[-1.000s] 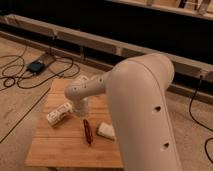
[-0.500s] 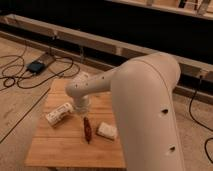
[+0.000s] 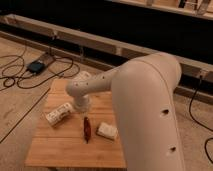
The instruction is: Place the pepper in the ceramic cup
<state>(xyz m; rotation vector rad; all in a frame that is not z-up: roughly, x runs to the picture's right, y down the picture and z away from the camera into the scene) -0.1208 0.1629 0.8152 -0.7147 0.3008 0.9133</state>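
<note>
Wood tabletop with the pepper hanging over its middle, at 5 o'clock and held by the gripper, jaws pinched closed on its upper end. Best to keep them closed, bring the pepper to the cup, then spread them. Probably the ceramic cup on the left, the white cylinder lying on its side.
</note>
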